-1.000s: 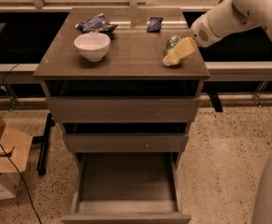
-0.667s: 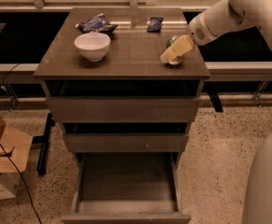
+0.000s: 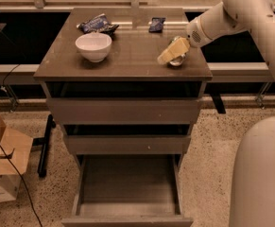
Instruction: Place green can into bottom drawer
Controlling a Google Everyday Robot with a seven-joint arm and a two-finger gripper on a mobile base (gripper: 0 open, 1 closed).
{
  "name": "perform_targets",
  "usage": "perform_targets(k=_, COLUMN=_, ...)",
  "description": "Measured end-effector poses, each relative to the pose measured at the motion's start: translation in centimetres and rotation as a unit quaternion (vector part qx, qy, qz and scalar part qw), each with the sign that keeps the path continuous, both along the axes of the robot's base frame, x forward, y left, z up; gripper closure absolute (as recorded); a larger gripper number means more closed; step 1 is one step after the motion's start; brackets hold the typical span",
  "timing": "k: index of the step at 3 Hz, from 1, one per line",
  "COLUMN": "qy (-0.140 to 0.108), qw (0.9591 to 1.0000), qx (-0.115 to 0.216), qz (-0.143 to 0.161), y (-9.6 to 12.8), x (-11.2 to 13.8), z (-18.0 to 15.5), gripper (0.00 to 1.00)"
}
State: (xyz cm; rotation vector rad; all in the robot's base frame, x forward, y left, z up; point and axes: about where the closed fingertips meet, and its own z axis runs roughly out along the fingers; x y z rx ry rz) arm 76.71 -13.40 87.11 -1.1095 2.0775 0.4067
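The green can (image 3: 178, 60) lies on its side on the cabinet top near the right front corner. It is mostly hidden behind my gripper (image 3: 173, 51); only a silver end and a bit of green show. My gripper reaches in from the right on the white arm (image 3: 212, 22) and sits right at the can, low over the top. The bottom drawer (image 3: 127, 207) is pulled out wide and its tray is empty. The two drawers above it are pulled out only slightly.
A white bowl (image 3: 93, 46) stands on the left of the cabinet top (image 3: 127, 63). Blue snack packets lie at the back left (image 3: 97, 24) and back middle (image 3: 157, 24). A cardboard box (image 3: 2, 169) sits on the floor at left. My white base (image 3: 262, 174) fills the lower right.
My gripper has shifted a little to the left over the can. The can stays in the same place on the cabinet top.
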Motion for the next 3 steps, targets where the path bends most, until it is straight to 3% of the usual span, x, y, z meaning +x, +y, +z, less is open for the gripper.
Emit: perform_targets(k=3, qy=0.024, qw=0.9996, qx=0.005, qz=-0.012, y=0.6, x=1.3, z=-2.4, gripper=0.00)
